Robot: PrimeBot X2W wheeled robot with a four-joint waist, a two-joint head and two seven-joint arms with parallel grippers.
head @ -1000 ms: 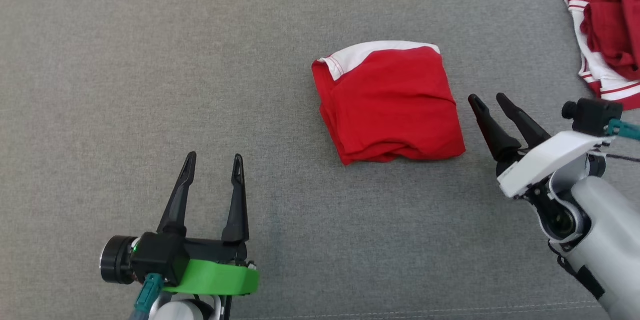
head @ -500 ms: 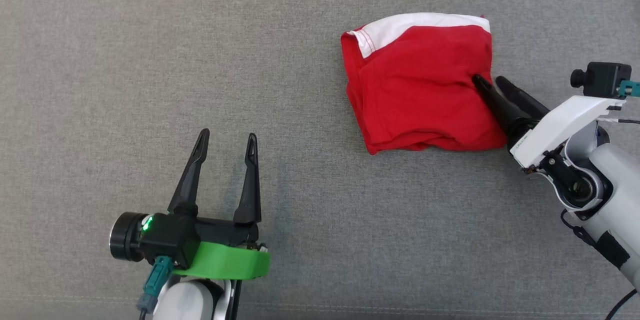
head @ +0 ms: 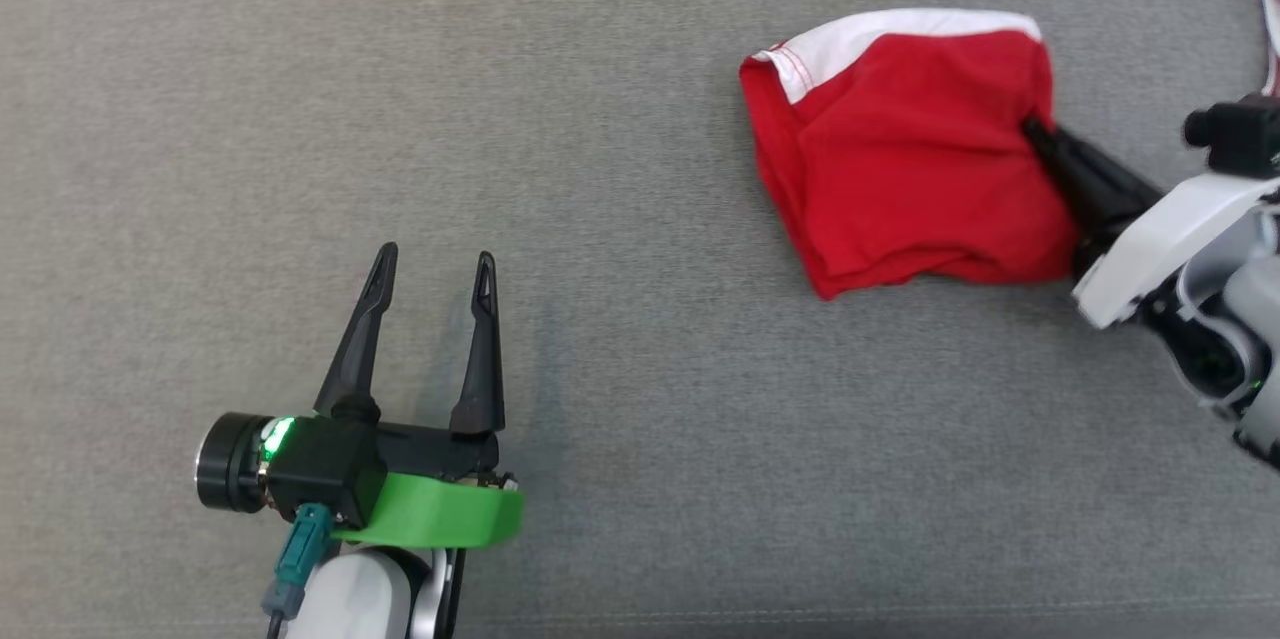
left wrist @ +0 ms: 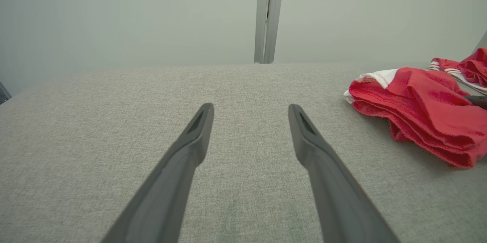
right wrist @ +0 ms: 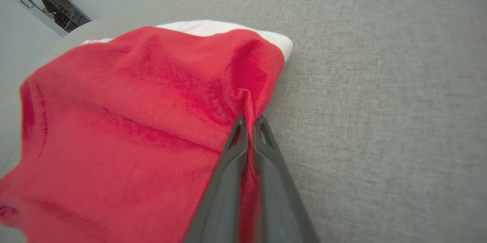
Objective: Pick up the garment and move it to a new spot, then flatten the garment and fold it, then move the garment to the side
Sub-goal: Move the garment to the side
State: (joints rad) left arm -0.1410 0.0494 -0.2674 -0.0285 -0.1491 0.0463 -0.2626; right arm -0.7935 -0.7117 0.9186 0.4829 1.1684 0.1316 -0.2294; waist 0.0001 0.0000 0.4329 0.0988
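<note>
Grey woven cloth covered the surface point(head: 600, 69). Well to the right of the left gripper point(head: 435, 256), and a little beyond it, lay the garment point(head: 900, 169). It was a red folded bundle, roughly square, with a white band along its far edge and one corner aimed back toward that gripper. The left fingers stood apart, empty. The right gripper point(right wrist: 249, 120) had its fingers pinched on the bundle's edge farthest from the left gripper.
</note>
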